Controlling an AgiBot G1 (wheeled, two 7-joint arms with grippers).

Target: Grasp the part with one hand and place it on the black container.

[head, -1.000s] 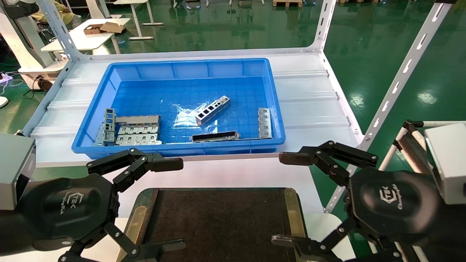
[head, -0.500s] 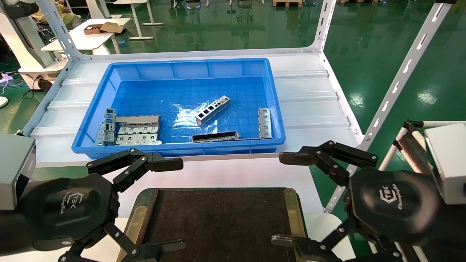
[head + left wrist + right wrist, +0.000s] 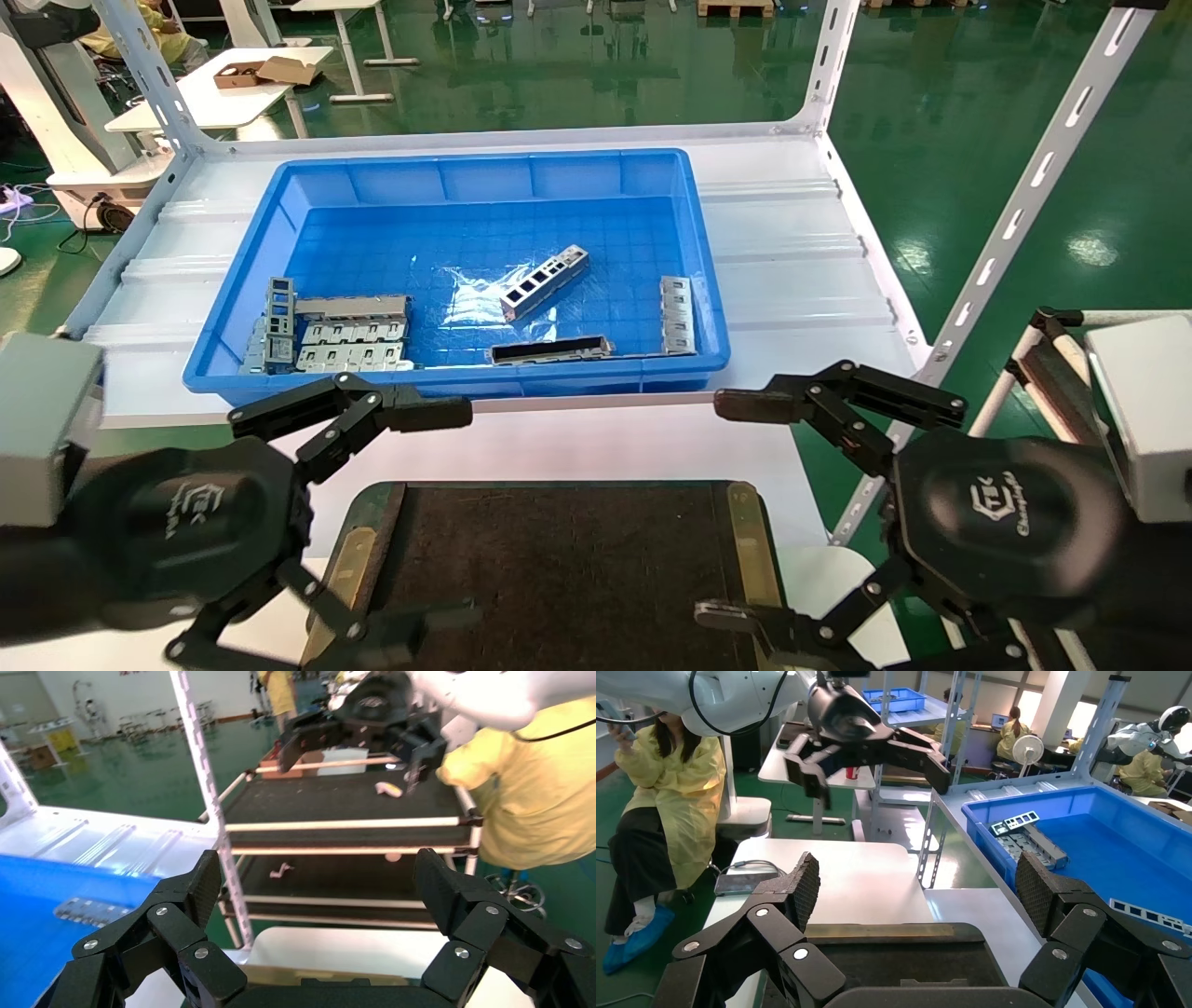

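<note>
Both grippers spread wide, empty — left gripper (image 3: 424,517) and right gripper (image 3: 736,508) flank the black container (image 3: 559,568); part (image 3: 544,281) well ahead in the blue bin (image 3: 484,168).

The scene is viewed by the head camera from above, looking forward and down over the blue bin (image 3: 456,270) and black container (image 3: 559,568). Each wrist camera is set close behind its own claw, facing sideways across the counter toward the opposite claw. The bin and container are shared between head and right wrist views.
</note>
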